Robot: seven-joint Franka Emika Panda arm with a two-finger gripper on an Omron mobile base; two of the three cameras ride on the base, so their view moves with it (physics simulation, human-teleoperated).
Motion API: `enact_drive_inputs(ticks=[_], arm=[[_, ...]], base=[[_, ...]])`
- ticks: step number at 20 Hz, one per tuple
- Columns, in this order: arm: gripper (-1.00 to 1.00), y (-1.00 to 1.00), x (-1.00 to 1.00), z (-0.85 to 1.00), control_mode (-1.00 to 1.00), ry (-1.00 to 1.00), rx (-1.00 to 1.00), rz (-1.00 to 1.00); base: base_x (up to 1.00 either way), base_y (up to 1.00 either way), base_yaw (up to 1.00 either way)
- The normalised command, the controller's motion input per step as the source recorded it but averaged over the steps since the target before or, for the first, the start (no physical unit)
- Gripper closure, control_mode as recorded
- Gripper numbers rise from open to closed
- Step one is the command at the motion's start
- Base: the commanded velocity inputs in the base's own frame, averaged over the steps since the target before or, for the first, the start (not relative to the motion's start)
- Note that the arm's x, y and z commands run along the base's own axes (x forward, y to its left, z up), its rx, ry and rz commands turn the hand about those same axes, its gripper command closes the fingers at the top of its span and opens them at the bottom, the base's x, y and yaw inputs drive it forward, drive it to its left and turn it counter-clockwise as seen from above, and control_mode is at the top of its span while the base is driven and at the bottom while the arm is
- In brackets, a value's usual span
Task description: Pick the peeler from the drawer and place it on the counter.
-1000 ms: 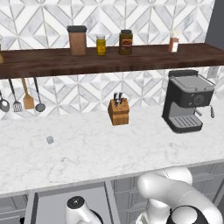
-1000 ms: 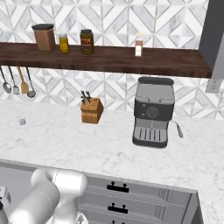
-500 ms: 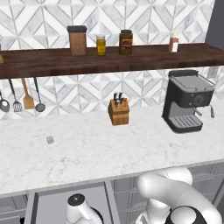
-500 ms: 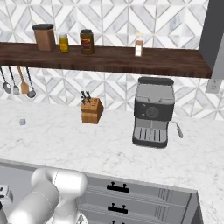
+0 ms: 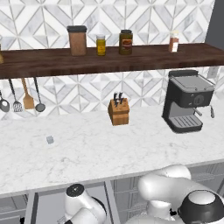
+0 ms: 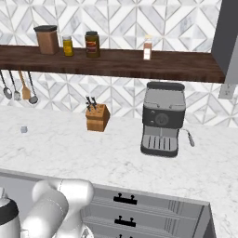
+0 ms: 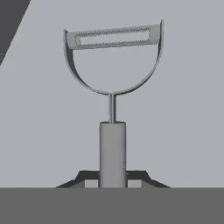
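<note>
— Where's the peeler [image 7: 112,100]?
— Centre of the hand view, held above the flat grey floor of the drawer [image 7: 183,109]. Loop-shaped head toward the top of the frame, slotted blade across it, thin neck running down into a thicker handle.

— And the gripper [image 7: 112,183]?
— Bottom centre of the same view. Dark finger tips [image 7: 89,178] peeking up on either side of the handle's lower end, right against it. Looks closed around the handle, though hard to say how firmly.

— Anything else in that view?
— A dark wedge in the upper left corner; can't tell what it is.

— Left base view?
— Arm bent low at the bottom, reaching down into the drawer at lower left. Above it, the counter [image 5: 109,153] across the middle. On it: a tiny grey cube [image 5: 50,139] at left, a knife block [image 5: 119,112] at centre, a coffee machine [image 5: 189,106] at right.

— Higher up?
— A dark wooden shelf [image 5: 109,59] with jars [image 5: 77,40] along the top. Hanging utensils [image 5: 27,97] under its left end.

— Right base view?
— Same layout, seen from the other side. Knife block left of centre, coffee machine just right of it, well apart. Grey cabinet fronts [image 6: 139,214] with black handles along the bottom.
</note>
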Motion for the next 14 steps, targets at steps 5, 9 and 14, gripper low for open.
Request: enact_drive_inputs(ticks=[5,9,14], arm=[[1.00,-0.02,-0.21,1.00,-1.00,0.00,0.00,0.00],[1.00,-0.15,0.30,1.00,-1.00,-0.01,0.01,-0.02],[1.00,-0.30,0.93,1.00,-1.00,0.00,0.03,-0.06]], base=[[0.00,0.00,0.00],[0.00,0.00,0.00],[0.00,0.00,0.00]])
